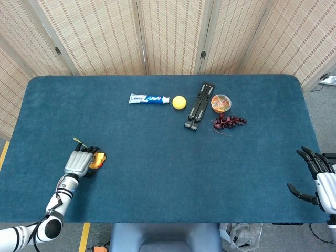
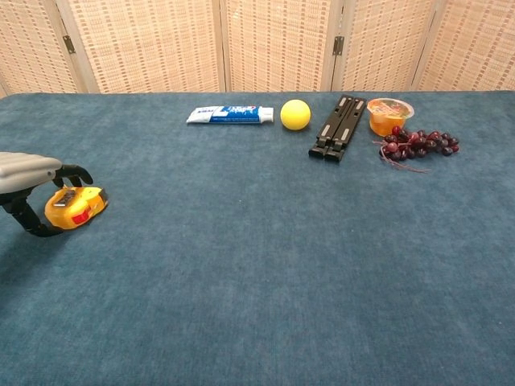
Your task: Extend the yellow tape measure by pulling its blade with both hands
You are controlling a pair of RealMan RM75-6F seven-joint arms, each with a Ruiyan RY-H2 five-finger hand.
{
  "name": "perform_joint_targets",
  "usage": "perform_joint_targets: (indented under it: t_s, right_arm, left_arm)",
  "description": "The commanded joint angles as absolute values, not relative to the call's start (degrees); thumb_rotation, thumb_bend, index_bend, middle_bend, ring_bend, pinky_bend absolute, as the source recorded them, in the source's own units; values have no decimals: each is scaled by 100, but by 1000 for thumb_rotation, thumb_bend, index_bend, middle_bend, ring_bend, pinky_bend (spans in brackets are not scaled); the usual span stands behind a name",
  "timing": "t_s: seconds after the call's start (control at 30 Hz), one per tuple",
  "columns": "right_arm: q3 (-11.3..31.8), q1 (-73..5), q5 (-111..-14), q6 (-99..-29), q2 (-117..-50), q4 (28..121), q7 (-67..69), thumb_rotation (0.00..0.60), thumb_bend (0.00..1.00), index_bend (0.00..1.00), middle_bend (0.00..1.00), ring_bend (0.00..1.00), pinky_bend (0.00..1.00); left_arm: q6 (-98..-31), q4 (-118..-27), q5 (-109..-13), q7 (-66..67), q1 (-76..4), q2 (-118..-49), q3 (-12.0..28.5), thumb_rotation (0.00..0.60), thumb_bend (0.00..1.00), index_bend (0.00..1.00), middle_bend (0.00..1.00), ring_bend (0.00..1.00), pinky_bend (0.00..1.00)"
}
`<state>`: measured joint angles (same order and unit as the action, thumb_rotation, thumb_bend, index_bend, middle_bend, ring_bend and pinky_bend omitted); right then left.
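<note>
Your left hand (image 2: 32,181) sits at the near left of the blue felt-covered table (image 1: 157,173), its fingers curled over the top of the small yellow tape measure (image 2: 74,207) and its thumb hooked around the nearer side. The chest view shows the fingers touching the case, but you cannot tell whether the hold is firm. The tape measure lies flat on the cloth with a red patch on its near face and a grey metal clip on top; no lettering on it can be read. Its long axis runs roughly left to right, the rounded end pointing away from the table's middle. In the head view a thin yellow strap or blade tip (image 1: 78,140) pokes out beyond the fingers, toward the far left.

Your right hand (image 1: 320,178) hangs at the near right edge of the table, well apart from the tape measure, fingers spread and holding nothing.

Along the far side, from left to right, lie a white and blue toothpaste tube (image 2: 230,115) with printing too small to read, a yellow ball (image 2: 295,114) just beside it, a folded black metal stand (image 2: 336,127) lying at a slant, a clear plastic cup of orange fruit (image 2: 389,113), and a bunch of dark red grapes (image 2: 422,141) touching the cup.
</note>
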<state>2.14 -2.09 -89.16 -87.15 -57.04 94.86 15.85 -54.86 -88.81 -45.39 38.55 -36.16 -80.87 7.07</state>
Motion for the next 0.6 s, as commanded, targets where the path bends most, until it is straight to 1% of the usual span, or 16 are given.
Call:
perform_joint_targets:
  t_s: [0.03,0.3,0.43,0.6]
  right_arm:
    - [214,-208,-8910,-8708,-5706,9482,1591,600,288,99,91,149,93]
    - [210,-197,-8905,-8708,-5698,9506,1570,600,287,100,91,149,93]
    - [209,-192,-8901,-8706,-5690,9524,1559,600,287,100,91,149,93]
    - [209,-181,-8909,-8725,-5679,9555,1534,600,288,100,91,149,93]
  left_arm:
    - [-5539,-8863,-4431,3871,-3661,-8087,690,600,317,180,217,228,48]
    - [-5688,-8818,-4374,3755,-3689,-8140,643,600,318,231,263,272,95]
    - [-5707,-8786,-4425,3656,-3691,-8172,611,600,318,244,268,280,127]
    - [-5742,-8701,-4456,3551,-3688,-8239,586,600,317,256,270,282,141]
